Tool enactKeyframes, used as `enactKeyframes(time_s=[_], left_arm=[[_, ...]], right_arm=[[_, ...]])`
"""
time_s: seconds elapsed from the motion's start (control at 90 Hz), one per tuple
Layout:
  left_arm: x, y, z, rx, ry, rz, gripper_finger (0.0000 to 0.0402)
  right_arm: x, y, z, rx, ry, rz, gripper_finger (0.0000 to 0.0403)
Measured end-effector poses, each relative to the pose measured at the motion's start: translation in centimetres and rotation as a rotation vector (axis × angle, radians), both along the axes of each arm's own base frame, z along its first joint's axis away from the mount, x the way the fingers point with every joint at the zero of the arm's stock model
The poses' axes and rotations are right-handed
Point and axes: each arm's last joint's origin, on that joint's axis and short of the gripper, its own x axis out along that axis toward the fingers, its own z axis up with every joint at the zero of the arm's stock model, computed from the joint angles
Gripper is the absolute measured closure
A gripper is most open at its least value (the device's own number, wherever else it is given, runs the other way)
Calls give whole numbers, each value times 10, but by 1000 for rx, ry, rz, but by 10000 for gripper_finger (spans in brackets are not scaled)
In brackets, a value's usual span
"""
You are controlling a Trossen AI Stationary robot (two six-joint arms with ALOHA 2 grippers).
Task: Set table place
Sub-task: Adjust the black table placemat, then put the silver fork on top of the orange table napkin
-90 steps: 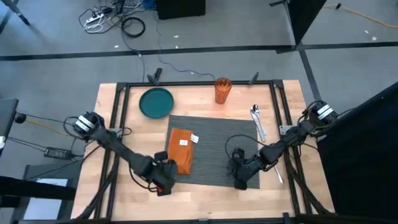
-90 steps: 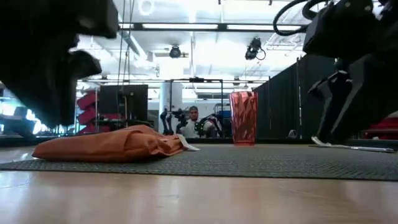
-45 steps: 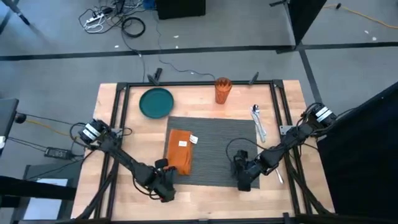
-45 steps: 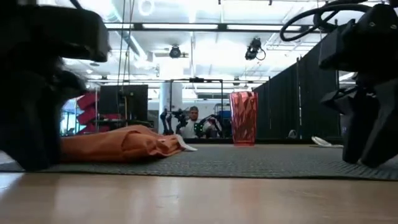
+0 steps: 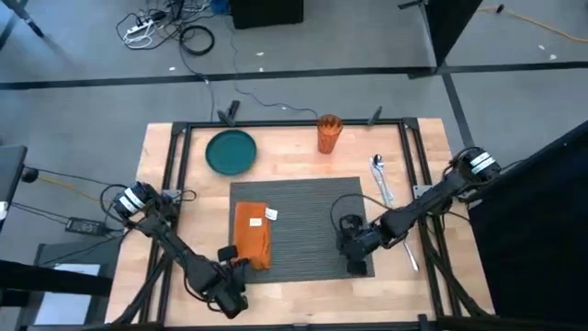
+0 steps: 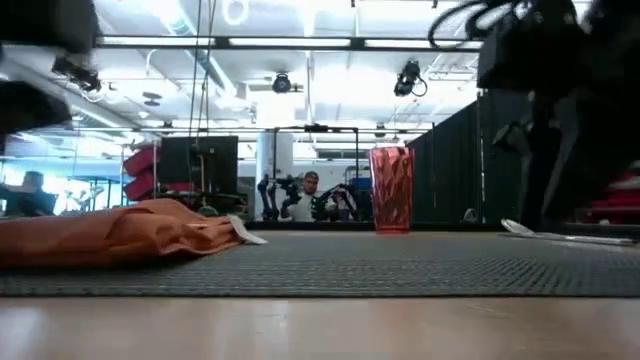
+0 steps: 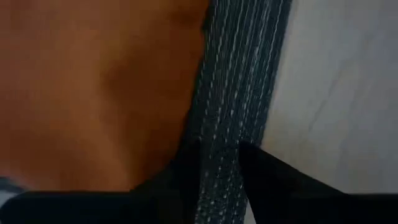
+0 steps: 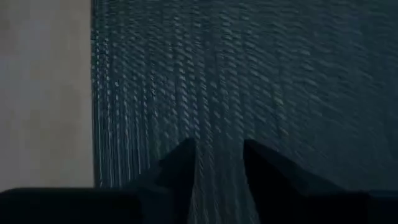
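Grey concrete floor with loose cables surrounds the table (image 5: 193,156) in the high view. On it the placemat (image 5: 303,221) lies with its long axis running left to right, set toward the near half of the wood. The left gripper (image 5: 231,276) sits at the mat's near left corner, beside the orange napkin (image 5: 251,234) that rests on the mat's left part. The right gripper (image 5: 356,262) is at the near edge toward the right. Each arm is therefore at its own end of that near edge, so neither is clearly nearer. A teal plate (image 5: 231,152), an orange cup (image 5: 329,131) and cutlery (image 5: 380,181) lie on bare wood beyond the mat.

From table height, the mat (image 6: 400,265) shows as a flat, dark, ribbed strip on pale wood, with the napkin (image 6: 120,235) bunched at one end and the cup (image 6: 391,190) standing behind.

At the left wrist, the 2 dark fingers (image 7: 186,180) straddle the mat's ribbed edge (image 7: 233,93); they are apart, with cloth on one side and wood on the other.

At the right wrist, the fingers (image 8: 180,168) are both over the mat's ribbed surface, with its edge off to one side. I judge the next move is for the right gripper to move off the mat.
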Motion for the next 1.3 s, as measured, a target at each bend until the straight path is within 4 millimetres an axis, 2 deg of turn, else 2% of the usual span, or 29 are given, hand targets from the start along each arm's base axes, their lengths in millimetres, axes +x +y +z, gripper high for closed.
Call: enactKeyframes(time_s=[0.078, 0.2, 0.311, 0.4, 0.578, 0.811, 1.078, 1.3], left_arm=[[4, 0, 14, 49, -52, 9, 308], [15, 3, 22, 92, -171, 36, 308], [30, 7, 22, 74, -266, 24, 308], [38, 13, 18, 81, -298, 0, 308], [47, 23, 10, 98, -330, -32, 308], [49, 28, 4, 116, -335, -59, 308], [49, 28, 4, 114, -333, -60, 308], [49, 28, 5, 109, -340, -58, 308]], right_arm=[[-13, -8, 20, 5, 80, -74, 290], [-40, -22, 48, 72, 178, -240, 288], [-68, -35, 63, 118, 266, -421, 276], [-89, -41, 67, 112, 333, -567, 258], [-115, -40, 49, 194, 475, -690, 214], [-128, -37, 12, 200, 542, -739, 187], [-136, -39, -22, 258, 570, -737, 214], [-135, -38, -33, 318, 535, -715, 257]])
